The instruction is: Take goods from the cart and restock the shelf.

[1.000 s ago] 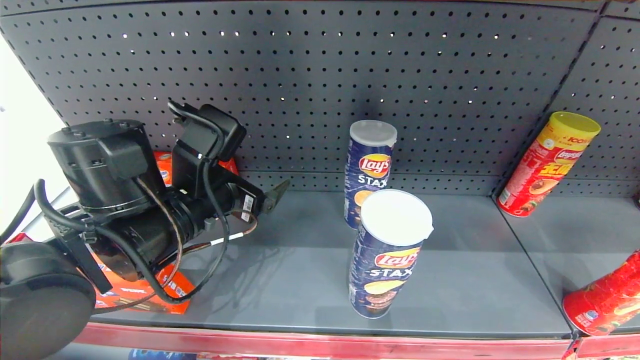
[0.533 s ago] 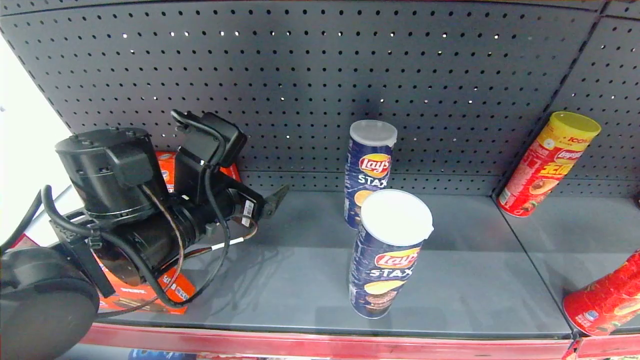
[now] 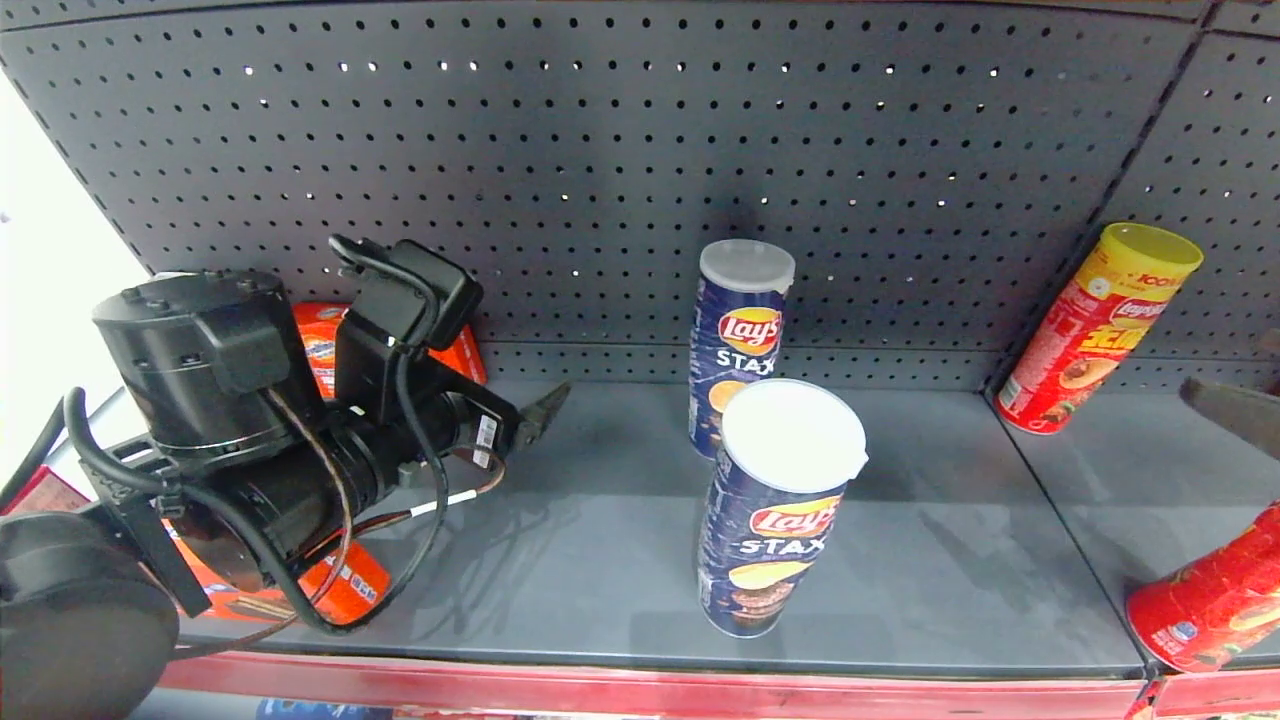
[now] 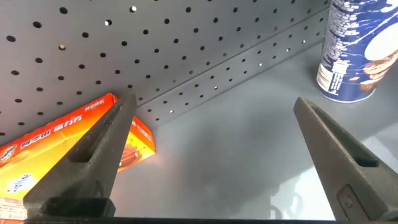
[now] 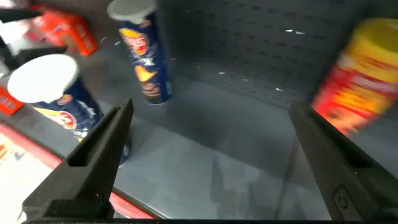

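Left gripper (image 4: 211, 165) is hanging wide open and holding nothing, low over the left part of the grey shelf (image 3: 600, 570), with its fingers (image 4: 93, 162) pointing toward the perforated back panel (image 3: 600, 150). Just to its left, the far orange box (image 4: 43, 146) is lying against the back panel, while the near orange box (image 3: 350, 590) is lying by the shelf's front edge, partly hidden under the arm. Over the right part of the shelf, the right gripper (image 5: 217, 171) is likewise spreading wide with nothing between its tips. In the middle of the shelf, two chip cans are standing upright: the near blue can (image 3: 780, 520), white-lidded, is standing toward the front, and the far blue can (image 3: 742, 350) is standing just behind it, close to the back panel; whether the two are touching cannot be told. Further right, the yellow-lidded red can (image 3: 1095, 335) is standing upright near the back panel, and the other red can (image 3: 1215, 600) is standing upright at the near right edge
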Robot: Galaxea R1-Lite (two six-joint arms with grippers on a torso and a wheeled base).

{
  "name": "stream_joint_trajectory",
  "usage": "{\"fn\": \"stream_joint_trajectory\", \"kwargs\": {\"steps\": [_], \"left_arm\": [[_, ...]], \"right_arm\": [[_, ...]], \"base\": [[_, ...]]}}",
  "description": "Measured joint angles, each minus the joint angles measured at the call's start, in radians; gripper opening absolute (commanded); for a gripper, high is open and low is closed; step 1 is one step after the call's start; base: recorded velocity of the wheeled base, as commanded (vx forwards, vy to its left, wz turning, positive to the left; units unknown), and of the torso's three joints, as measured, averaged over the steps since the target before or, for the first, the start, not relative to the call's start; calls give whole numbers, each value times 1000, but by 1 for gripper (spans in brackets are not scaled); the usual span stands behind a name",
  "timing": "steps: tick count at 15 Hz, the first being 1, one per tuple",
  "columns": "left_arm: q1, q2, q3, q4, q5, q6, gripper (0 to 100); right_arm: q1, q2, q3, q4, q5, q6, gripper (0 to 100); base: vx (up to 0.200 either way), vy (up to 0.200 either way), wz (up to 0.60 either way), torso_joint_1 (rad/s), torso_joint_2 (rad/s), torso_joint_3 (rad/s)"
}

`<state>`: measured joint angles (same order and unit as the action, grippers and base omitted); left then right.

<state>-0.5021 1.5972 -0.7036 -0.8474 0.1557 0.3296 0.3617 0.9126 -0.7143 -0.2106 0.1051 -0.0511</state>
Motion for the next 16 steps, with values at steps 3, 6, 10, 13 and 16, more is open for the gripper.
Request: {"fn": "stream_joint_trajectory", "kwargs": {"steps": [3,6,10,13,16], "left_arm": [[5,0,0,0,-1,0,100],[7,-2,-3,0,-2,0,100],[7,-4,-3,0,-2,0,100],[7,-12,-1,0,-2,0,100],[7,-15,-1,0,-3,1,100]], "right_arm": [[50,86,-56,-1,0,-27,100],[82,164,-87,-1,8,-68,100],[129,277,-120,0,11,-121,100],[157,359,-140,1,11,-150,100],[162,418,-131,3,10,-177,100]], "base": [[0,0,0,0,0,0],[0,0,0,0,0,0],[0,0,0,0,0,0],[0,0,0,0,0,0],[0,0,0,0,0,0]]}}
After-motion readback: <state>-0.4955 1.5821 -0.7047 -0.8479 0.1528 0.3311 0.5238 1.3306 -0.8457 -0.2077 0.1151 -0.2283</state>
